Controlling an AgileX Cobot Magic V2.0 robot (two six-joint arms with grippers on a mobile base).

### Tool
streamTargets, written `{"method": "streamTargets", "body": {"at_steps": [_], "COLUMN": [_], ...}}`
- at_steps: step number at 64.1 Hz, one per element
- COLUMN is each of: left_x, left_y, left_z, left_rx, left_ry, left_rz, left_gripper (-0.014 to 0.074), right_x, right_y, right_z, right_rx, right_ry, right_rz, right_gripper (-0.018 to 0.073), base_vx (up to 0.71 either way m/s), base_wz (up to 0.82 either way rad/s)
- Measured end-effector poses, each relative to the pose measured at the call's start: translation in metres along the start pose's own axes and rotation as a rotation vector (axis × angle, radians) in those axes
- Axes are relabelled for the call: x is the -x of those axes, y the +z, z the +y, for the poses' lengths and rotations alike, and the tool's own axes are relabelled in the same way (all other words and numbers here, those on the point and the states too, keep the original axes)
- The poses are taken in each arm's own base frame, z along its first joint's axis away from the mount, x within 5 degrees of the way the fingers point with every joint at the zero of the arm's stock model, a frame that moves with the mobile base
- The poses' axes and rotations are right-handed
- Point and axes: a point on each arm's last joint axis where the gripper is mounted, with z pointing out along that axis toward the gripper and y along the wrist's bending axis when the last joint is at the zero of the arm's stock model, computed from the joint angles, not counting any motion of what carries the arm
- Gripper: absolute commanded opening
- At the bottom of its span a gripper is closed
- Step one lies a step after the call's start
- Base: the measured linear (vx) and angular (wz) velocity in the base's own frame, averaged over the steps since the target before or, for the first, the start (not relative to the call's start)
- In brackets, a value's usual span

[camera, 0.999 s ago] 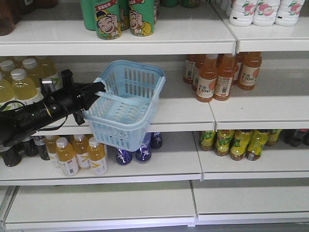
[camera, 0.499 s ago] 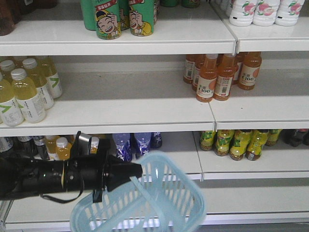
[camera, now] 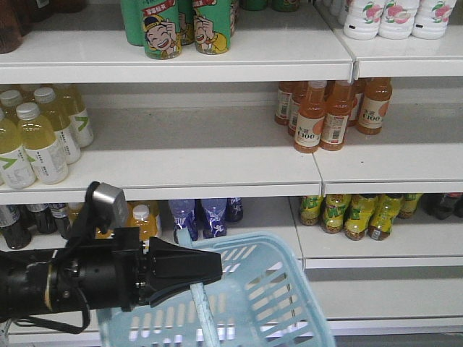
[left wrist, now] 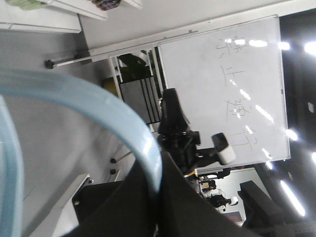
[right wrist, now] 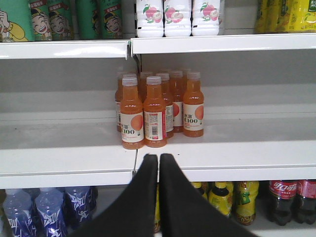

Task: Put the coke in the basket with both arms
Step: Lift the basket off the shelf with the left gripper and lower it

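The left pincer (camera: 210,273) grips the basket (camera: 289,249) by its handle (camera: 202,318) to hold it ready, while the right pincer (right wrist: 158,163) is closed and empty.

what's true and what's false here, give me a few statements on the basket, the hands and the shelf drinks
The left hand grips the basket by its handle. True.
A red bottle lies in the basket. False: no bottle shows in it.
The right hand is wide open. False: its jaws are shut together, empty.
Orange drink bottles stand on the shelf ahead of the right hand. True.
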Motion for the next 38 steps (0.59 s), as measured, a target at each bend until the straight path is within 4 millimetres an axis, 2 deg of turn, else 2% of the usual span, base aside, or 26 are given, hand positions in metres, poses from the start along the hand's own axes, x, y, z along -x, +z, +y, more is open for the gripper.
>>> {"method": "streamTargets", "body": {"at_steps": [12, 21, 28, 38], "left_x": [-0.013, -0.018, -0.019, -0.019], "left_y": [-0.015, -0.022, -0.024, -0.024], "left_z": [-0.040, -0.061, -0.068, -0.068], "left_rx": [-0.109, -0.176, -0.196, -0.192], "left_ry": [0.106, 0.160, 0.184, 0.183], "left_rz": [-0.031, -0.062, -0.066, -0.066], "left_gripper": [-0.0006, -0.0006, -0.0006, -0.0006], "right_x": [0.000, 0.000, 0.000, 0.000], "right_y": [0.000, 0.000, 0.000, 0.000], "right_z": [0.000, 0.000, 0.000, 0.000], "right_rx": [0.000, 0.000, 0.000, 0.000], "right_ry": [0.000, 0.000, 0.000, 0.000], "right_rz": [0.000, 0.000, 0.000, 0.000], "right_gripper": [-0.0005, -0.0005, -0.0005, -0.0005], "base_vx": [0.00, 0.00, 0.00, 0.00], "base_wz": [0.00, 0.00, 0.00, 0.00]}}
